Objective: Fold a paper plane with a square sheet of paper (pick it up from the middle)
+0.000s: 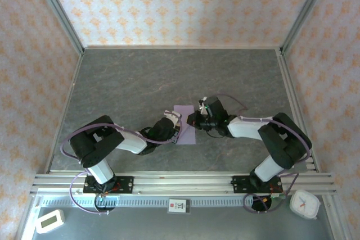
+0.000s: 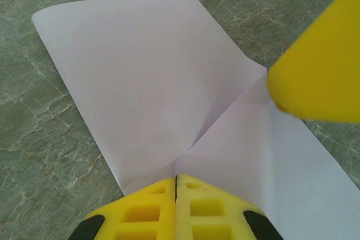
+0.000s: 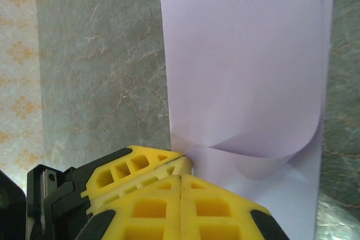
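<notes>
Paper [image 2: 146,82] — pinched in the left jaws.

Pale lilac and unprinted, the square sheet of paper [image 2: 152,82] sits against a grey-green table [image 1: 140,82] veined like marble in paler streaks; the walls [image 1: 169,4] wear cream paper with a repeating orange floral motif; the left gripper [image 2: 176,182] and the right gripper [image 3: 181,179] are bright yellow, with black patches at the finger bases; the left arm [image 1: 107,147] and the right arm [image 1: 253,127] are black with white sections, trailed by purple cables [image 1: 72,186]; a silver rail [image 1: 185,181] lines the table's near edge; a white clock [image 1: 304,204] marks the near right corner and a white timer [image 1: 49,221] the near left.
</notes>
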{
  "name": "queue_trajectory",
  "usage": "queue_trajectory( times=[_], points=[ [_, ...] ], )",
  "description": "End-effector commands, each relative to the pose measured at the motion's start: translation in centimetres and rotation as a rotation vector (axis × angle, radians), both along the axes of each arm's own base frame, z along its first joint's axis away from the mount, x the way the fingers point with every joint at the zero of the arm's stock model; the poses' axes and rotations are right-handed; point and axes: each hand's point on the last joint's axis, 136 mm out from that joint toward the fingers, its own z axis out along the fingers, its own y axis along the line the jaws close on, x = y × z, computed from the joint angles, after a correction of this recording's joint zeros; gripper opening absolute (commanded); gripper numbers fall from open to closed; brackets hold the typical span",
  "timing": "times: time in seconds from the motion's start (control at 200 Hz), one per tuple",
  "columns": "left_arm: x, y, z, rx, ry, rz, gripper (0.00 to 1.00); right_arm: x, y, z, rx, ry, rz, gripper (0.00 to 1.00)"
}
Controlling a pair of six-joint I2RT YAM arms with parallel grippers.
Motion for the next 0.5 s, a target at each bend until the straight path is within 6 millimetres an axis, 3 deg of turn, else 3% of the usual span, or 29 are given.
queue_trajectory(
  times=[0.0,0.19,0.495],
  points=[
    [0.1,1.2,-0.9,0.032,0.006,0.033,0.0,0.4,0.6,0.0,0.021,-0.019,-0.025,0.0],
    [0.1,1.3,-0.9,0.039,0.004,0.033,0.0,0.3,1.1,-1.0,0.009,-0.006,-0.022,0.0],
    [0.0,1.4,-1.1,0.045,0.006,0.032,0.0,0.2,0.3,-4.8,-0.077,0.037,-0.033,0.0]
  ],
)
